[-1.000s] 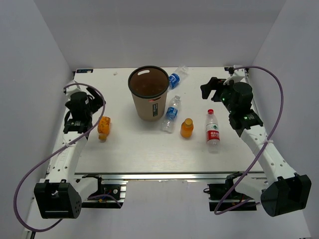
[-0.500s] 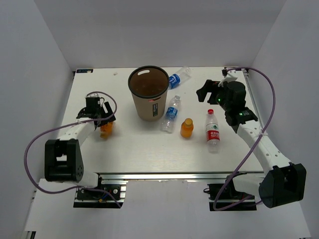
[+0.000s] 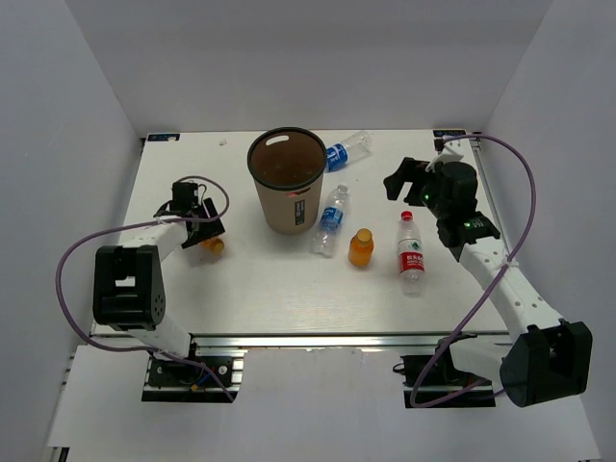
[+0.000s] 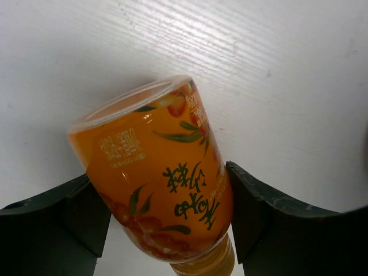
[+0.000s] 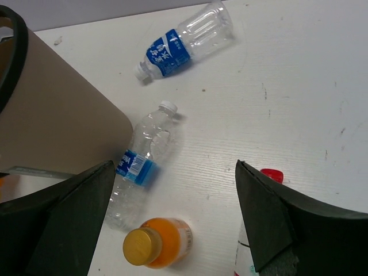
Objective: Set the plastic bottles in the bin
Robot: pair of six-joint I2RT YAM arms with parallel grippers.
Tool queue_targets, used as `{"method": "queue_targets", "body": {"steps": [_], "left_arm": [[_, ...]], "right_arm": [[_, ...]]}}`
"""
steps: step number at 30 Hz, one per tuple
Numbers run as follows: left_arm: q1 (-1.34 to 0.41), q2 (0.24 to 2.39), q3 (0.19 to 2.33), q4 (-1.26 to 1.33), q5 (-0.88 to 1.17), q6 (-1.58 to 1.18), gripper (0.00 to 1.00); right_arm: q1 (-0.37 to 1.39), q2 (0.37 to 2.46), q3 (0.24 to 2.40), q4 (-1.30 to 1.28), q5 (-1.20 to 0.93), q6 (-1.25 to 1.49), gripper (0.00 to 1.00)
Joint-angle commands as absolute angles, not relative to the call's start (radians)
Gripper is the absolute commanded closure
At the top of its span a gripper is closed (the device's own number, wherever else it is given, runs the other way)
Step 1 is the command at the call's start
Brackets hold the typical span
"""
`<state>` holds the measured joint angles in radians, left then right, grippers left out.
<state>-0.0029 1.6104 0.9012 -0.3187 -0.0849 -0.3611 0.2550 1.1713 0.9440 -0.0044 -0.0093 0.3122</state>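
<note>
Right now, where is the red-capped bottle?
In the top view, the red-capped bottle sits on the right side of the table, just right of the middle orange bottle, with the bin farther left.

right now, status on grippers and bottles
Left gripper shut on left orange bottle lying on table. Right gripper open, empty. Bin upright, no bottles visible inside. Nothing blocking the bin.

White table (image 3: 269, 289) bears a bin (image 3: 289, 207), two orange bottles (image 3: 360, 247), two blue-labelled bottles (image 3: 330, 219) and one red-capped bottle (image 3: 411, 252).
</note>
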Motion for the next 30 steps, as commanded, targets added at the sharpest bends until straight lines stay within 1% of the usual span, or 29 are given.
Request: {"method": "queue_targets", "body": {"steps": [1, 2, 4, 5, 6, 8, 9, 11, 12, 13, 15, 16, 17, 19, 25, 27, 29, 30], "left_arm": [[-0.002, 1.490, 0.982, -0.337, -0.046, -0.380, 0.50], [-0.002, 1.439, 1.024, -0.353, -0.057, -0.387, 0.51], [-0.002, 1.384, 1.074, -0.365, -0.106, -0.396, 0.51], [-0.002, 1.359, 1.106, -0.368, -0.130, -0.402, 0.49], [-0.002, 1.317, 1.177, -0.359, -0.136, -0.399, 0.48], [-0.002, 1.283, 1.244, -0.321, -0.086, -0.371, 0.46], [-0.002, 1.255, 1.296, -0.257, -0.007, -0.361, 0.46], [-0.017, 1.240, 1.342, -0.195, 0.057, -0.350, 0.45], [-0.031, 1.241, 1.392, -0.152, 0.081, -0.339, 0.44], [-0.044, 1.247, 1.416, -0.132, 0.148, -0.331, 0.44], [-0.124, 1.287, 1.486, -0.097, 0.192, -0.286, 0.42], [-0.211, 1.307, 1.514, -0.101, 0.149, -0.264, 0.42], [-0.251, 1.331, 1.543, -0.113, 0.120, -0.206, 0.42], [-0.329, 1.399, 1.589, -0.101, 0.083, -0.178, 0.42], [-0.367, 1.523, 1.614, -0.064, 0.072, -0.198, 0.41], [-0.376, 1.554, 1.605, -0.064, 0.081, -0.186, 0.36], [-0.393, 1.568, 1.585, -0.057, 0.086, -0.163, 0.29], [-0.396, 1.569, 1.579, -0.055, 0.090, -0.158, 0.17]], "right_arm": [[0.245, 1.140, 0.916, 0.015, 0.049, 0.325, 0.11], [0.244, 1.143, 0.905, 0.008, 0.060, 0.321, 0.11], [0.232, 1.155, 0.902, -0.020, 0.067, 0.327, 0.11], [0.227, 1.161, 0.897, -0.046, 0.067, 0.334, 0.11], [0.218, 1.173, 0.890, -0.055, 0.066, 0.356, 0.11], [0.206, 1.189, 0.882, -0.084, 0.031, 0.368, 0.11], [0.196, 1.203, 0.874, -0.095, 0.019, 0.370, 0.11], [0.189, 1.213, 0.865, -0.130, 0.020, 0.379, 0.11], [0.181, 1.219, 0.853, -0.138, 0.026, 0.380, 0.11], [0.178, 1.221, 0.847, -0.144, 0.052, 0.385, 0.11], [0.167, 1.221, 0.824, -0.161, 0.086, 0.387, 0.11], [0.163, 1.221, 0.813, -0.164, 0.106, 0.390, 0.11], [0.158, 1.221, 0.804, -0.166, 0.109, 0.393, 0.11], [0.144, 1.226, 0.773, -0.156, 0.097, 0.393, 0.11], [0.118, 1.275, 0.723, -0.106, 0.033, 0.380, 0.11], [0.114, 1.313, 0.716, -0.088, 0.009, 0.379, 0.11], [0.114, 1.351, 0.715, -0.048, -0.046, 0.376, 0.11], [0.114, 1.364, 0.716, -0.032, -0.051, 0.376, 0.11]]}}
